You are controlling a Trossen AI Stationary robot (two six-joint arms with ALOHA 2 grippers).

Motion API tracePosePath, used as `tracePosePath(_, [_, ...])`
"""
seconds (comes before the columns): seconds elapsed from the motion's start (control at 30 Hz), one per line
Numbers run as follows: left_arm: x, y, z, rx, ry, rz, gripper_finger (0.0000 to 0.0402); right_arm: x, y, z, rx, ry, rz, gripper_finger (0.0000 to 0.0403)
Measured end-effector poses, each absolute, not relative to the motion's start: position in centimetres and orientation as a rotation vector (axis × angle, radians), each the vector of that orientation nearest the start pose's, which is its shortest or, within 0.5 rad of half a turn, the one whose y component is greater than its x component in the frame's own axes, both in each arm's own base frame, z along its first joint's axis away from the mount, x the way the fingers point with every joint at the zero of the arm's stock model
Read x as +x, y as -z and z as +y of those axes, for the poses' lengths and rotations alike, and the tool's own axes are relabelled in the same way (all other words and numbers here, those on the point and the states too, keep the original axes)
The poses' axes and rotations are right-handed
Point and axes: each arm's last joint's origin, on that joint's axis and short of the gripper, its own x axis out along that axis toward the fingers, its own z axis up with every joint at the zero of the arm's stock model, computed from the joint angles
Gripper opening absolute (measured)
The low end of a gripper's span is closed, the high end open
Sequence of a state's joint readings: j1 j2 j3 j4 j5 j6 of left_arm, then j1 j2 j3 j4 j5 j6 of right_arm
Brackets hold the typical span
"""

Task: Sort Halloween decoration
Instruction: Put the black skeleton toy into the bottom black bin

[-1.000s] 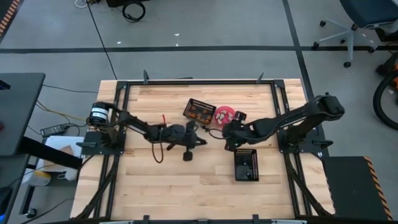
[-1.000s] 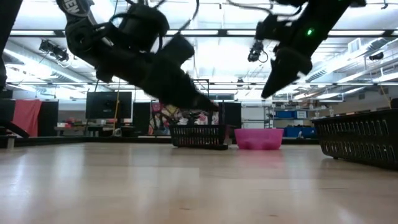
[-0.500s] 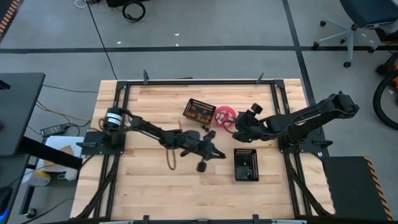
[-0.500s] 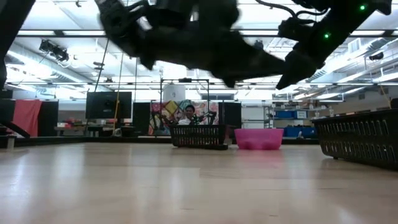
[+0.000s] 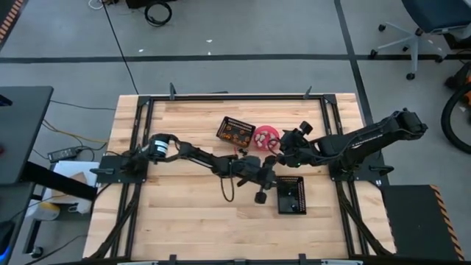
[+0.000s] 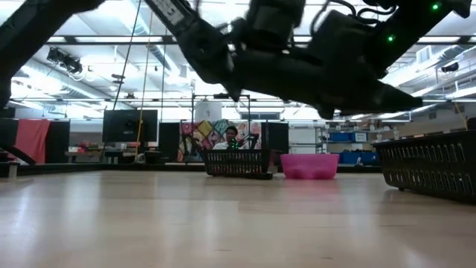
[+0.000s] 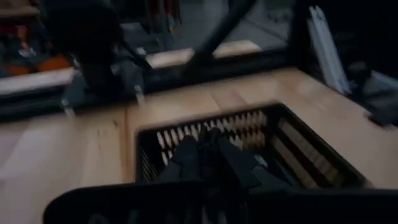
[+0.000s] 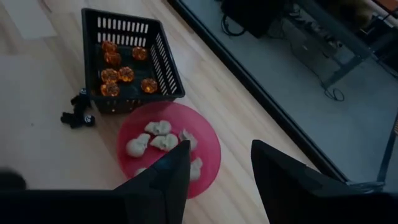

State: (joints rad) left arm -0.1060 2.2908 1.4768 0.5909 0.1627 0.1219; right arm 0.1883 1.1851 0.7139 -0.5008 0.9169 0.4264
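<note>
Wooden boards make up the table (image 5: pixel 184 213), and it sits on a grey floor. Nearest the front edge is a black basket (image 5: pixel 291 194). The left pincer (image 5: pixel 259 179) hangs just beside it, on the side toward the table's middle. In the left wrist view its fingers (image 7: pixel 208 155) look pressed together, and I cannot tell if they hold anything. The right pincer (image 8: pixel 217 171) hangs farther back, just beside a pink bowl (image 8: pixel 208 140), and its two fingers are spread wide with nothing between them. Pale trinkets (image 8: pixel 158 137) lie in the pink bowl. Orange trinkets (image 8: pixel 121 71) lie in another black basket (image 8: pixel 168 68) that touches the bowl. A few black trinkets (image 8: pixel 78 115) lie on the table just beside that basket.
</note>
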Motion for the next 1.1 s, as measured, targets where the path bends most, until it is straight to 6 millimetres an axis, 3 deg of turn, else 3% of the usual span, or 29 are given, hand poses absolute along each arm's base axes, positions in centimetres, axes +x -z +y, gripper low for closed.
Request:
tracePosePath(0.2, [51.5,-13.6,-5.5,0.098,0.269,0.182,0.0016,21.5,-22.0,1.8,-0.125,0.823,0.668,0.0173])
tracePosePath(0.37, [51.7,-13.2,-5.6,0.086,0.269,0.189,0.0026,21.5,-22.0,1.8,-0.123,0.825,0.667,0.0173])
tracePosePath(0.77, [51.6,-12.7,-5.6,0.140,0.286,0.225,0.0160,21.3,-21.8,1.9,-0.134,0.823,0.690,0.0173])
tracePosePath(1.1, [49.1,-13.4,-5.3,0.184,0.294,0.305,0.0148,20.3,-22.5,2.9,-0.138,0.781,0.675,0.0173])
